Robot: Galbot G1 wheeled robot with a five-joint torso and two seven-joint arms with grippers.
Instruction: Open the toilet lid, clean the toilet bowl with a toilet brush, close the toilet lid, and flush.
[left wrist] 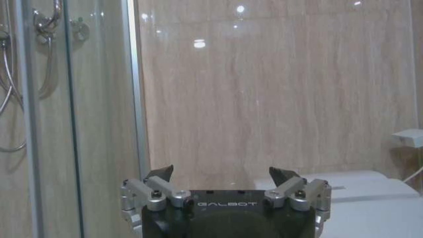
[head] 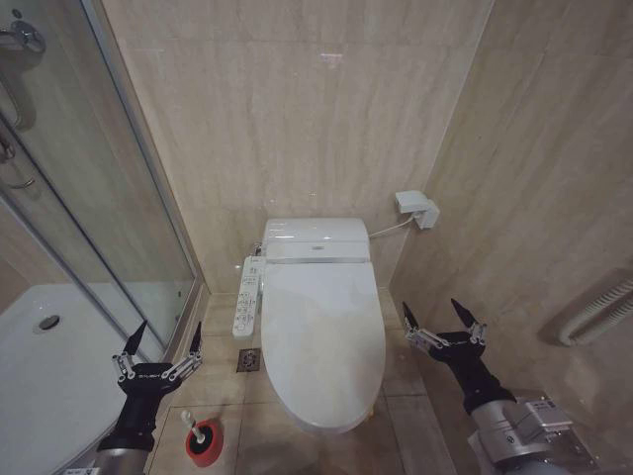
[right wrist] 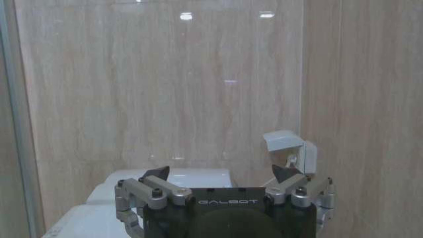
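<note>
The toilet lid (head: 321, 341) lay flat and closed over the toilet bowl (head: 341, 424), whose front edge just showed beneath the lid's rim, and the long white button panel (head: 247, 296) ran along the bowl's side toward the robot's left. The toilet stood against the beige tiled back wall (head: 297, 109), with a white wall box (head: 416, 209) mounted beyond it on the robot's right and a thin cable leading from that box to the tank. The toilet brush (head: 195, 429) stood in its small red cup holder (head: 205, 442) on the floor (head: 267, 435), on the left of the bowl and just beside the left arm, near a small square floor drain (head: 248, 360). The left hand (head: 163, 346) hovered low at the left of the toilet, next to the glass shower door (head: 89, 198), its fingers spread apart and grasping nothing; the left wrist view showed the same released hand (left wrist: 225, 174) facing the wall, with the lid's pale surface (left wrist: 370, 218) off to one side. The right hand (head: 442, 323) hung on the opposite side of the bowl, clear of the lid, likewise spread wide and empty. In the right wrist view this hand (right wrist: 221, 174) pointed at the wall, with the wall box (right wrist: 290, 148) close ahead of one fingertip.
</note>
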